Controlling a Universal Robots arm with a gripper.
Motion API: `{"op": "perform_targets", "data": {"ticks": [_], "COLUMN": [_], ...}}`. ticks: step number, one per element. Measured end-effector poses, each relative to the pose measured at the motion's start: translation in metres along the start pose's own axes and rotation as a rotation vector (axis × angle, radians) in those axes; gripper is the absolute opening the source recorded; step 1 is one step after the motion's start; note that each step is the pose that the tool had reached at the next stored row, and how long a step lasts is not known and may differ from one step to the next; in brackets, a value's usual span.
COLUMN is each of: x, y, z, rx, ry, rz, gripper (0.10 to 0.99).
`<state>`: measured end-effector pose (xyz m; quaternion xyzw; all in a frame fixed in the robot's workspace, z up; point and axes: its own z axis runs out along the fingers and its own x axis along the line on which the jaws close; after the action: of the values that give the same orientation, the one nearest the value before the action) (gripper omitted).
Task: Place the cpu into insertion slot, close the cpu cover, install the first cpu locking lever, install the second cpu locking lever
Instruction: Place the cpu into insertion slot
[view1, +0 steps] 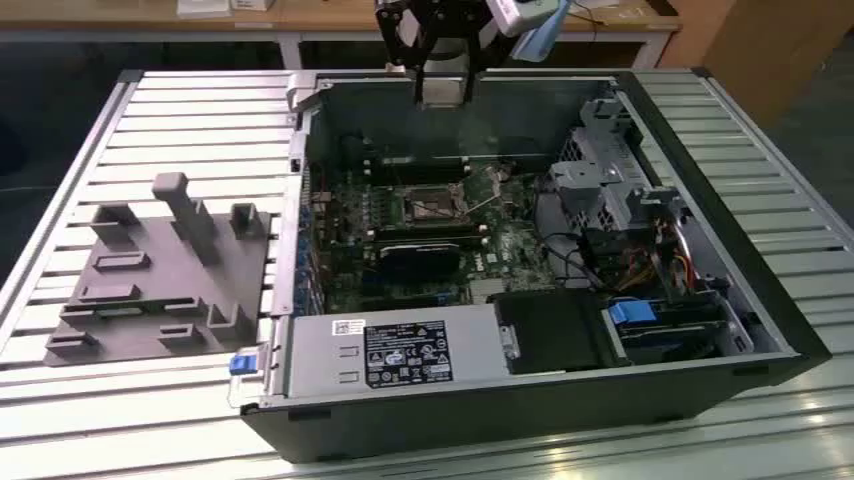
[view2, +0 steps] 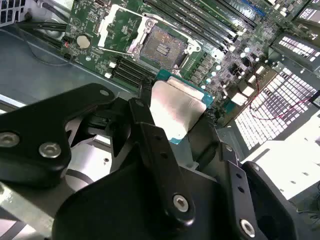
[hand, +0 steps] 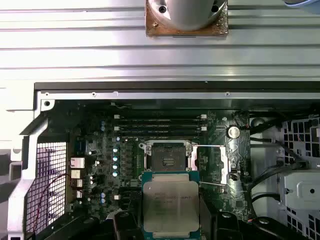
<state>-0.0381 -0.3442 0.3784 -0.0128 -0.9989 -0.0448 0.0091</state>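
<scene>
Gripper (view2: 175, 114) clamps the cpu (hand: 170, 207) by its edges, held well clear of the bare slot (hand: 167, 158), whose cover (hand: 210, 162) lies swung open beside it, so I judge 0 of 4 steps finished: seating, closing and 2 lockings all remain.

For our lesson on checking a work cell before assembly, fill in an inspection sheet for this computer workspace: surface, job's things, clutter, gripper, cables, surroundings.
Surface: slatted metal table carrying an open computer case.
Job's things: cpu held above the board; insertion slot empty; cpu cover swung open beside it.
Clutter: grey fixture block on the table, at the exterior view's left of the case.
Gripper: gripper shut on the cpu.
Cables: black cables inside the case.
Surroundings: wooden bench behind the table.
</scene>
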Motion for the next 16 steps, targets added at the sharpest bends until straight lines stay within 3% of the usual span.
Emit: {"op": "perform_targets", "data": {"ticks": [6, 16], "x": [0.0000, -0.0002], "y": [0.0000, -0.0007], "z": [0.0004, 0.0085], "rx": [0.000, 0.000], "ry": [-0.0001, -0.0014], "rz": [0.000, 0.000], "gripper": [0.541, 0.541]}}
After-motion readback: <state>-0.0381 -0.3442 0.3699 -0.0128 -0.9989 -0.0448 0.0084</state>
